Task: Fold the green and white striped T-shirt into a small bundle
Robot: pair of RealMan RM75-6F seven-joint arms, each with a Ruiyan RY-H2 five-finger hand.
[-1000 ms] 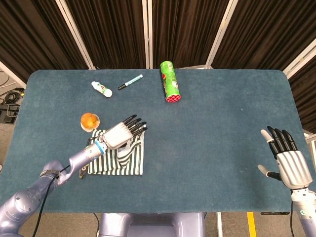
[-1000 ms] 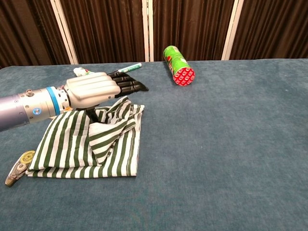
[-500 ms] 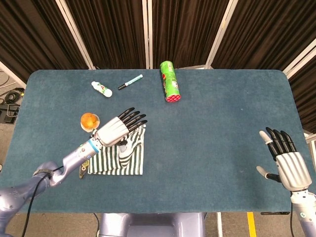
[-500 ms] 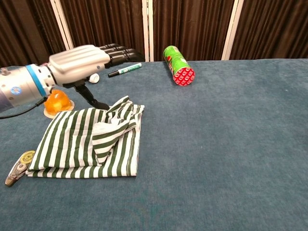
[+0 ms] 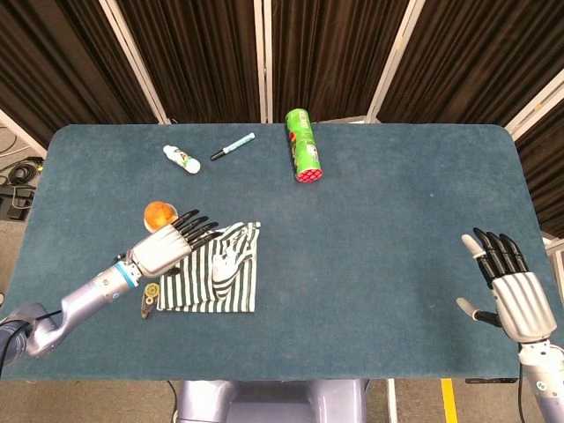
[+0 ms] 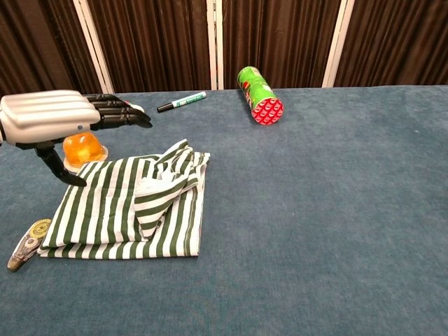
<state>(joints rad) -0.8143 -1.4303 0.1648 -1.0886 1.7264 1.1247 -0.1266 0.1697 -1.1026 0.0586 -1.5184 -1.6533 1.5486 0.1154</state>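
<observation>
At the far left, near the counter's [image 5: 370,264] 8 o'clock edge, a small tape dispenser [image 6: 25,245] lies just beside the shirt's lower left corner. Above it, the left robot hand [image 5: 166,246] hovers flat with its fingers stretched out and apart, holding nothing; in the chest view it hangs over the shirt's left edge, apparently clear of the cloth. An orange jelly cup [image 5: 159,214] sits just at 11 o'clock from the shirt.

The green and white striped shirt [image 6: 133,206] lies at about 8 o'clock on the counter. It is already folded into a rough rectangle, with a loose flap bunched on top toward its right side. I judge the task partly done: the cloth is gathered and doubled over, yet it is flat and broad rather than a small bundle, so at least one more fold or a roll seems needed, and the stray flap wants tucking.

Further along the far edge lie a small white bottle [image 5: 181,159], a marker [image 5: 233,145] and a green can [image 5: 303,145] on its side, all well apart from the shirt.

At about 4 o'clock, the right robot hand [image 5: 513,295] is raised with fingers spread, empty and far from the shirt.
</observation>
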